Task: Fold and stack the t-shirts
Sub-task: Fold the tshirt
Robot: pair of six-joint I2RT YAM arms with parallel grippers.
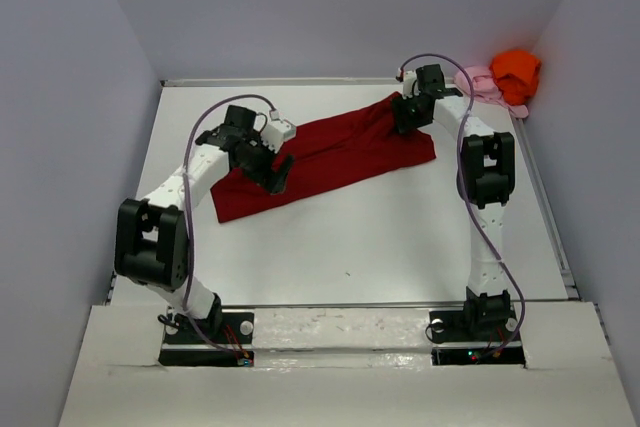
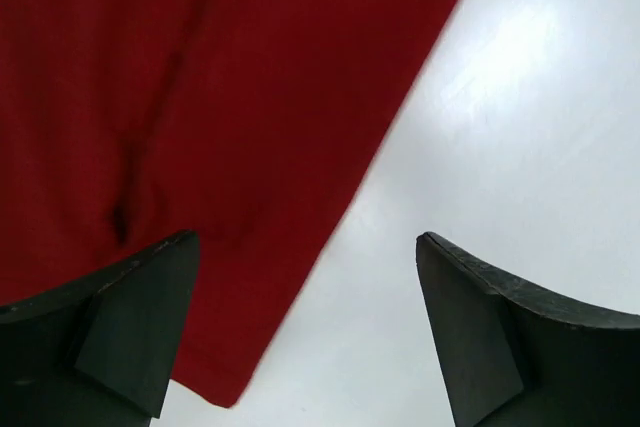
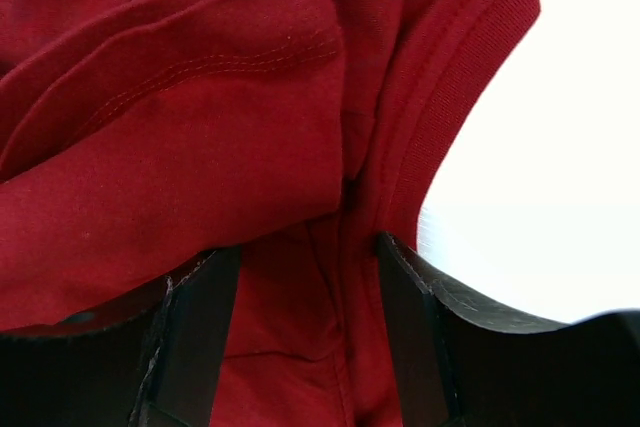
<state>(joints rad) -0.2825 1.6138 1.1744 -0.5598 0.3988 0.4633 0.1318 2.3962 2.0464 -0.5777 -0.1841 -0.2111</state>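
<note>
The dark red t-shirt (image 1: 330,152) lies as a long band slanting across the white table (image 1: 400,237). My left gripper (image 1: 278,172) hovers over its lower left part. In the left wrist view that gripper (image 2: 305,239) is wide open above the red t-shirt's (image 2: 200,97) straight edge and corner, with nothing between the jaws. My right gripper (image 1: 408,117) is at the band's far right end. There, in the right wrist view, the right gripper (image 3: 305,247) stands open, its fingers pressed into bunched cloth of the red t-shirt (image 3: 200,127) beside a ribbed hem. The orange t-shirt (image 1: 516,72) and pink t-shirt (image 1: 480,82) are heaped in the back right corner.
Grey walls close in the table on the left, back and right. A raised rim (image 1: 545,197) runs along the table's right side. Bare white tabletop (image 2: 510,117) shows right of the red cloth in the left wrist view.
</note>
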